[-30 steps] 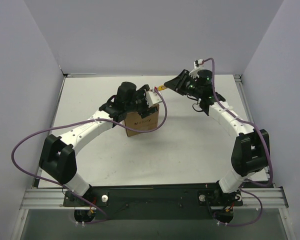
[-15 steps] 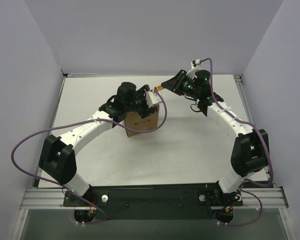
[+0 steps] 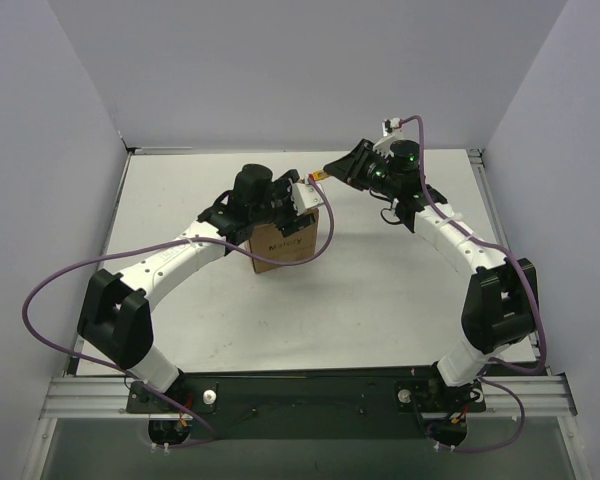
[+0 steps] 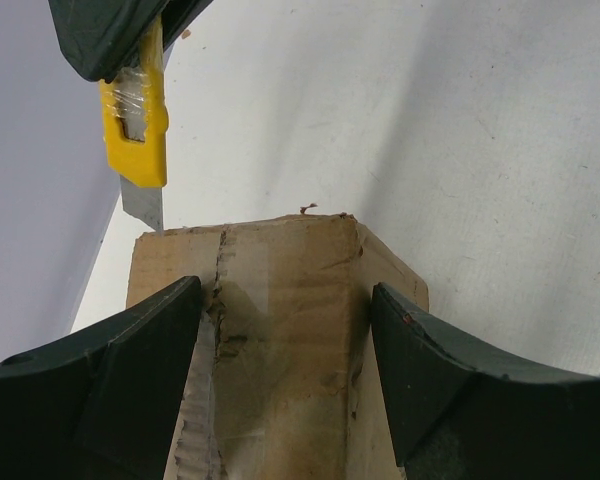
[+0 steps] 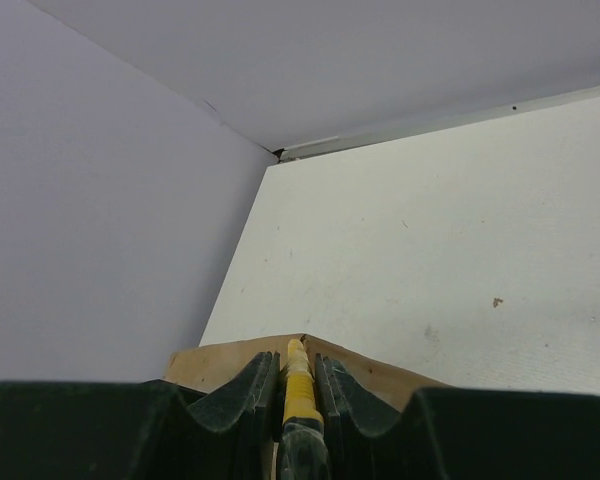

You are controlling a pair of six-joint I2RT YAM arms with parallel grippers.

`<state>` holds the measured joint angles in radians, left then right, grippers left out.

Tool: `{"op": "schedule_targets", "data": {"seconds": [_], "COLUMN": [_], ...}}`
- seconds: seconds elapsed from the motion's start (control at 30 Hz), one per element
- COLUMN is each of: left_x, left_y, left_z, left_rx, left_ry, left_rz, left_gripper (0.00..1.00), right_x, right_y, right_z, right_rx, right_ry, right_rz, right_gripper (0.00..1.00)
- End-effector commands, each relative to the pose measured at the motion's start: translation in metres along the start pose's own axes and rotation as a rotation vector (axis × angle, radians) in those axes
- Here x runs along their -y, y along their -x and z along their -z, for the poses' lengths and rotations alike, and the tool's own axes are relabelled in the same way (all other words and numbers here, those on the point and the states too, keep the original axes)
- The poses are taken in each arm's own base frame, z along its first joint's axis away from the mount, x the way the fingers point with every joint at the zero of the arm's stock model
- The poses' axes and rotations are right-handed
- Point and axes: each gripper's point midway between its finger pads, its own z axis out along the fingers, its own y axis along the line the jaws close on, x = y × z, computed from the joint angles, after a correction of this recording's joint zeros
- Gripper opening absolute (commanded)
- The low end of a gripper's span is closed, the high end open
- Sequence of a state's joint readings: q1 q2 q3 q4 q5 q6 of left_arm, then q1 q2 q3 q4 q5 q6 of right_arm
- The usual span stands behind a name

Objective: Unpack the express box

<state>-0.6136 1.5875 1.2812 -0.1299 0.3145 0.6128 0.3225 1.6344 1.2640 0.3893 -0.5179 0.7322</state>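
The express box, a brown carton with a taped top seam, stands mid-table. My left gripper reaches over its top from the left and is shut on it, a finger pressed against each side. In the left wrist view the box top fills the space between the fingers, its tape torn along the left seam. My right gripper is shut on a yellow utility knife. The knife's blade points down at the box's far right top corner.
Purple cables loop off both arms. Grey walls close in the white table at the back and both sides, and the box sits nearer the back wall.
My right gripper with the knife has edged slightly left toward the box. The left arm and the box have stayed still.
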Motion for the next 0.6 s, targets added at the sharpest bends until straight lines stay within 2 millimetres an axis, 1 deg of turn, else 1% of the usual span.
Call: {"op": "schedule_targets", "data": {"seconds": [0.0, 0.33, 0.37, 0.57], "left_x": [0.010, 0.009, 0.009, 0.004], "left_y": [-0.004, -0.005, -0.005, -0.009], "left_z": [0.004, 0.003, 0.002, -0.001], "left_rx": [-0.011, -0.012, -0.013, -0.028], "left_ry": [-0.036, -0.033, -0.029, -0.007], "left_rz": [0.033, 0.034, 0.034, 0.038], "left_gripper": [0.77, 0.77, 0.77, 0.77], "right_x": [-0.023, -0.021, -0.023, -0.022], "right_y": [0.017, 0.005, 0.004, -0.003], "right_z": [0.005, 0.003, 0.003, 0.009], "right_rx": [0.059, 0.017, 0.012, -0.026], "right_ry": [0.056, 0.045, 0.048, 0.038], "right_rz": [0.070, 0.075, 0.078, 0.082], "right_gripper": [0.00, 0.00, 0.00, 0.00]}}
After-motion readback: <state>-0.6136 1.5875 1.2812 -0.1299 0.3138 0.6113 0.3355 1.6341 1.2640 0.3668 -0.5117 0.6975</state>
